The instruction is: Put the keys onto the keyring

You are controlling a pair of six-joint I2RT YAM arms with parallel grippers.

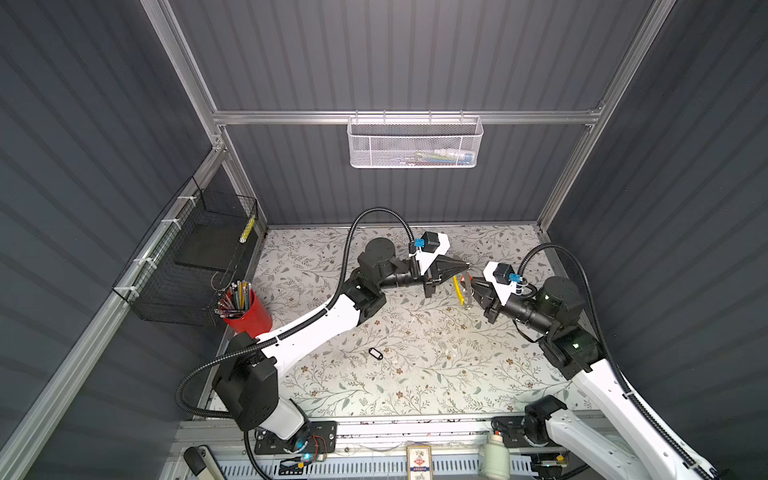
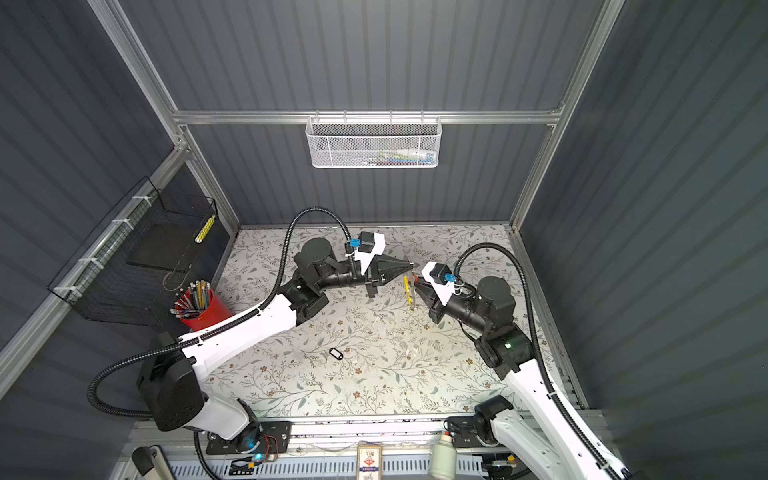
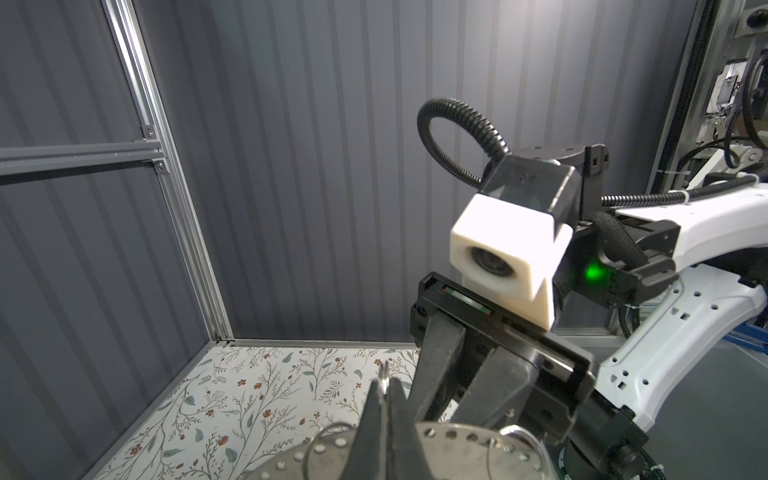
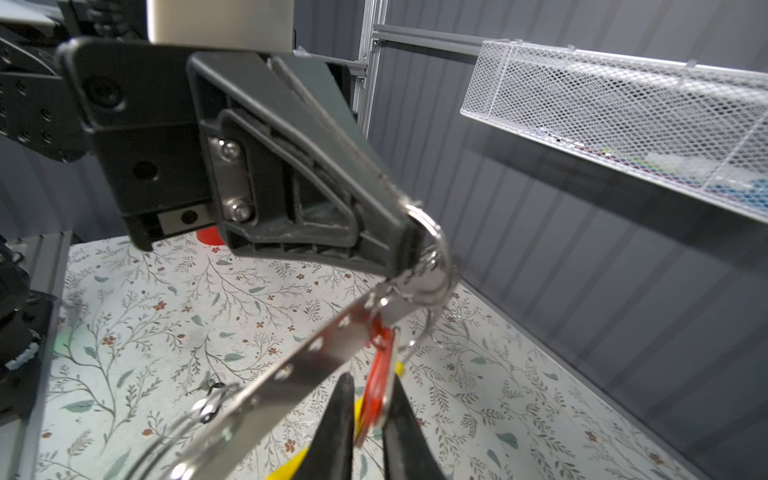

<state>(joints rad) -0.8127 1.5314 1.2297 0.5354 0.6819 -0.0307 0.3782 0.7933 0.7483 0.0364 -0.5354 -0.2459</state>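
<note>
**Top views:** the keyring is held off the desk, above its far half and right of centre. It hangs edge-on from the left gripper, which is clenched on the hoop's top, presumably so the hoop is kept steady and presented to the other arm. The right gripper is set against the hoop from the right-edge side. The black-framed key is left flat near the desk's middle, well apart and not yet threaded. The same layout is seen in both top views.

**Left wrist:** the fingertips are seen pressed together on a thin wire ring.

**Right wrist:** the orange-red key is seen between the right gripper's fingers, just beside the hoop's perforated band.
- The pads are set close on both flat faces, but a firm clamp cannot be told.
- The flat-face hold likely lets its small ring be steered onto the hoop.
- Whether it is already threaded cannot be told.
</note>
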